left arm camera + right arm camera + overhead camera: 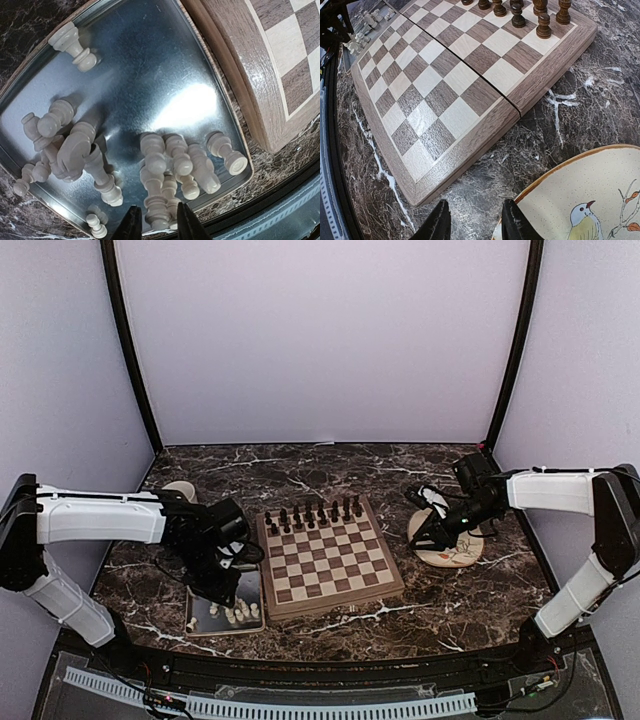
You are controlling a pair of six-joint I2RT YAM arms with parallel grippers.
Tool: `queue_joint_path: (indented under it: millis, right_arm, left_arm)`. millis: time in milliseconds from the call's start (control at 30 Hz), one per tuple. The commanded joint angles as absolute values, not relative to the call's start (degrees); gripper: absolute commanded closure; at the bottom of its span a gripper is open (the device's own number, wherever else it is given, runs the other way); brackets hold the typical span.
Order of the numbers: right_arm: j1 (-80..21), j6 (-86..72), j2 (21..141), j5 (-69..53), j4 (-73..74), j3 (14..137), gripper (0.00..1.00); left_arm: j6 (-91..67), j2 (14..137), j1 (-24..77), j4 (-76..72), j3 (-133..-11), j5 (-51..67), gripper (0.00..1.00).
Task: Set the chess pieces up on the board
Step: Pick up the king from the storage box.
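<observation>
- Low in the left wrist view, the left claw (159, 225) sits slightly apart over white chess pieces (165, 165) in a grey tray (150, 55); I cannot tell if it grips one.
- By a bird plate (600, 180), the right claw (472, 220) hangs part open and empty.
- At the top edge of the board (330, 565) stand dark pieces (310, 515).

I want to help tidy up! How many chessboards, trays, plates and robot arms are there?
Chessboard: 1
Metal tray: 1
Plate: 1
Robot arms: 2
Total: 5
</observation>
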State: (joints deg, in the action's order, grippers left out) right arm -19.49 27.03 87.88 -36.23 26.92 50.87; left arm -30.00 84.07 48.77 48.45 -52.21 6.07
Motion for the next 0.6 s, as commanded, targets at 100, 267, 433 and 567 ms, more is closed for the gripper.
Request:
queue_joint_path:
  millis: [100,267,433,567]
  right_arm:
    - [-19.3,27.6,88.5,-36.6,26.8,51.3,0.64]
    - [-19.3,27.6,88.6,-36.5,26.8,51.2,0.64]
    - [-19.3,27.6,88.7,-36.4,26.8,51.3,0.64]
    - [-19.3,27.5,88.9,-36.4,26.9,51.3,0.64]
  left_arm:
    - [-28.7,85.8,49.0,48.1,-53.6,5.3,0.78]
    - [-28.4,86.1,49.0,48.5,-54.0,4.3,0.86]
    - [-26.1,85.7,49.0,50.7,-56.9,0.1,0.95]
    - [-22.7,85.1,48.6,50.9,-59.7,-1.2,1.0]
